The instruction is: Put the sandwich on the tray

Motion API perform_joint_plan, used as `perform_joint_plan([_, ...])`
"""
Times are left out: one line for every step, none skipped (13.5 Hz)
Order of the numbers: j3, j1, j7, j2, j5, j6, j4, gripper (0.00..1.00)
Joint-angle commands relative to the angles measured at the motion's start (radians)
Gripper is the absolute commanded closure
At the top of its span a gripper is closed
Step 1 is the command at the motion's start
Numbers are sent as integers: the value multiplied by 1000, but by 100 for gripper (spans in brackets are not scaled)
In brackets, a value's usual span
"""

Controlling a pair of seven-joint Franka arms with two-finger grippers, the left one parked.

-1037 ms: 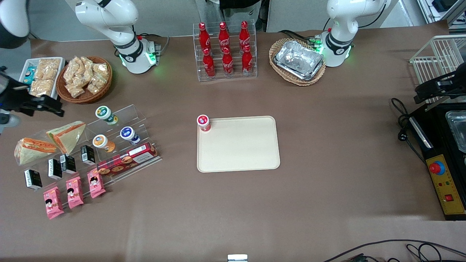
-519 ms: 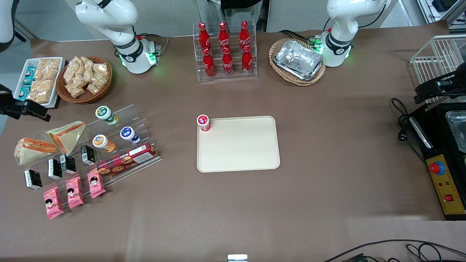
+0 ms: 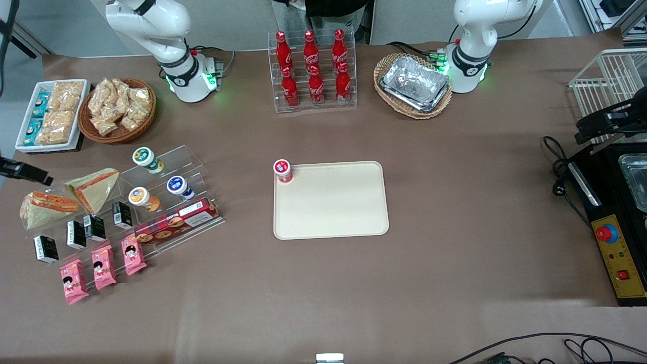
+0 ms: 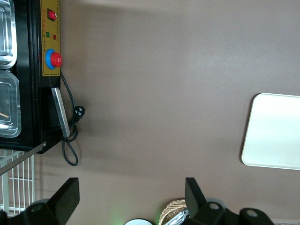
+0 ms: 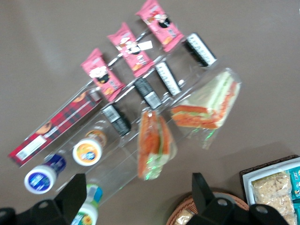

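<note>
The sandwich (image 3: 46,206), a wrapped wedge with a red-orange stripe, lies on the clear display stand toward the working arm's end of the table; it also shows in the right wrist view (image 5: 208,110). Beside it lies a similar wedge with orange-and-green edging (image 3: 93,187). The cream tray (image 3: 333,207) lies mid-table and holds only a red-capped cup (image 3: 282,171) in one corner. My right gripper (image 3: 30,173) hangs at the view's edge, slightly farther from the front camera than the sandwich. In the wrist view the gripper (image 5: 136,199) is open and empty, above the stand.
The clear stand (image 3: 167,167) also holds small cups, black cartons, a biscuit box and pink packs. A white snack tray (image 3: 22,126) and a wicker basket of snacks (image 3: 119,108) lie farther back. A cola bottle rack (image 3: 312,71) and a foil-tray basket (image 3: 413,86) stand near the arm bases.
My gripper has slid toward the working arm's end of the table and slightly nearer the front camera, uncovering the white snack tray. The sandwiches and tray have not moved.
</note>
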State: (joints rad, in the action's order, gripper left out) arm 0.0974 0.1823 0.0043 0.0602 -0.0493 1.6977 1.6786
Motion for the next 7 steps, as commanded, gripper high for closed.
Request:
perform_joint_plan([5, 74, 23, 44, -4, 37, -30, 0])
perform_joint_plan([5, 91, 72, 58, -4, 40, -30, 0])
perform_joint_plan([5, 110, 126, 67, -3, 51, -30, 0])
perform_joint_plan([5, 120, 172, 78, -3, 62, -27, 0])
perform_joint_plan([5, 123, 222, 92, -1, 74, -25, 0])
perform_joint_plan([5, 137, 290, 102, -1, 94, -20, 0])
perform_joint_plan([4, 153, 348, 115, 9, 123, -17, 0])
